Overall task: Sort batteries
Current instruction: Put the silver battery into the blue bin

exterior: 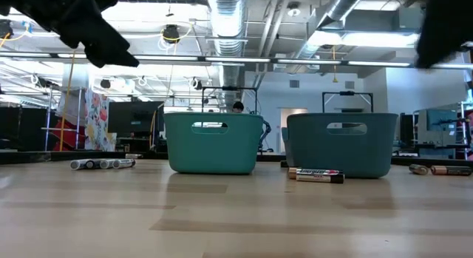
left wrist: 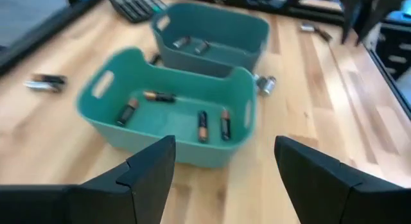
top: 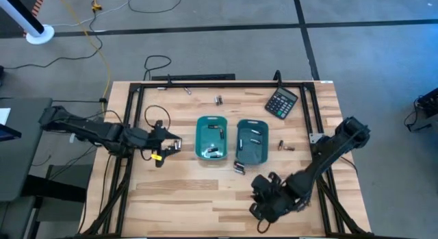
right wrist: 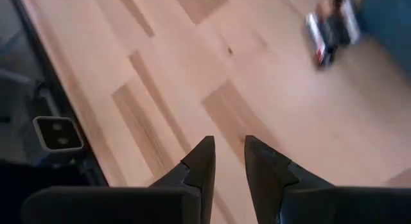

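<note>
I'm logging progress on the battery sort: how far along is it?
Partway. Batteries already lie in the left tray and the right tray. Nothing is in hand: the left gripper is open and empty, the right gripper holds nothing. Loose batteries remain on the table.

Black calculator (top: pixel 281 102) lies on wooden table (top: pixel 205 191).

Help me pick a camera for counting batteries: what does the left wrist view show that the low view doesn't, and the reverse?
Only the left wrist view looks into the near teal tray, showing four batteries inside, two more in the far tray, and the empty open left claw. Only the low view shows the batteries lying on the table by the left claw. Both show the two trays and a loose battery between them.
</note>
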Controlling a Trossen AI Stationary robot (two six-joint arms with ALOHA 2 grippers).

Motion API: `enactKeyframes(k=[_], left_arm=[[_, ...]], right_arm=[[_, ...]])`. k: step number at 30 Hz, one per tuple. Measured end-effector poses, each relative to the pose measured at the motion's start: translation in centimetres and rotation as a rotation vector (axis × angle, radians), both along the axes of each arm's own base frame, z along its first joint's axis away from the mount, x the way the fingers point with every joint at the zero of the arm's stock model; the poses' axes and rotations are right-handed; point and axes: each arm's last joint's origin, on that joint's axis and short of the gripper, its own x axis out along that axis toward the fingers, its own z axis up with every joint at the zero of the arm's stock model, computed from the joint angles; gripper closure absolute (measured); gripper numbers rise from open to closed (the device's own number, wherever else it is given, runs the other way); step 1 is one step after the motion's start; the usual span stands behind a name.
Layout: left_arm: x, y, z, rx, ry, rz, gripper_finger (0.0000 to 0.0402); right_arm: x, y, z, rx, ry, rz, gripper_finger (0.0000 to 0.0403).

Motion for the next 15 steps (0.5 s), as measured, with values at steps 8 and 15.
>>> enactKeyframes(k=[8, 15], left_arm=[[0.1, -1.5, -0.4, -0.045, 0.025, -0.062, 0.0141], [-0.2, -2.4, -0.4, -0.083, 0.023, -0.106, 0.0141]], right_arm=[[-0.8, 2.9, -5.0, -0.071, -0.023, -0.113, 0.0289], [0.0, 3.8, -9.0, -0.097, 0.004, -0.137, 0.0233]])
